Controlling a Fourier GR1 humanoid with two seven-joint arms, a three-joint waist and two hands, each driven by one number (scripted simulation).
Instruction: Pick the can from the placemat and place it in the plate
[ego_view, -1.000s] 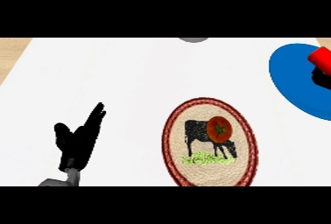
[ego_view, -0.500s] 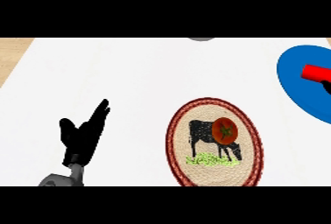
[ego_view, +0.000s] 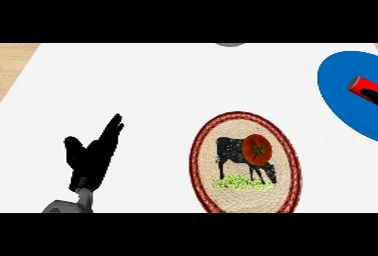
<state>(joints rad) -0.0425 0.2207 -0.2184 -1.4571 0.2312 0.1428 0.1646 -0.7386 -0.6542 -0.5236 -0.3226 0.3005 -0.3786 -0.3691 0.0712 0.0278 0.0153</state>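
"Head view, left side first. What do you log?"

"Tan strip (ego_view: 15, 62) along the far left edge, then the white table (ego_view: 148, 85). Left robot hand (ego_view: 92, 161) at near left, black, on a grey forearm (ego_view: 70, 204) that enters at the near edge. Fingers straight, pointing far, thumb splayed to the left. Spread apart, holding nothing."

"Centre?"

"Oval woven placemat (ego_view: 221, 131) with a red braided rim, near, just right of centre. It is printed with a black cow over a green grass patch. A red round thing (ego_view: 258, 148) with a green star-shaped mark sits on the mat, over the cow's back. Flat or tall, can't tell from straight above. At the far edge, beyond the mat, a grey object (ego_view: 230, 44), mostly cut off."

"And the can?"

"On the plate. Red can (ego_view: 362, 86) lies on its side on the blue plate (ego_view: 341, 102) at far right, slanted across the view and partly cut by the right edge. The plate is cut by that edge too. It is well apart from the placemat, with bare table between them."

"Right robot hand?"

"A dark sliver (ego_view: 373, 98) touches the can's near side at the right edge. It may be the right robot hand, but I cannot tell, and whether it is open or closed cannot be told either."
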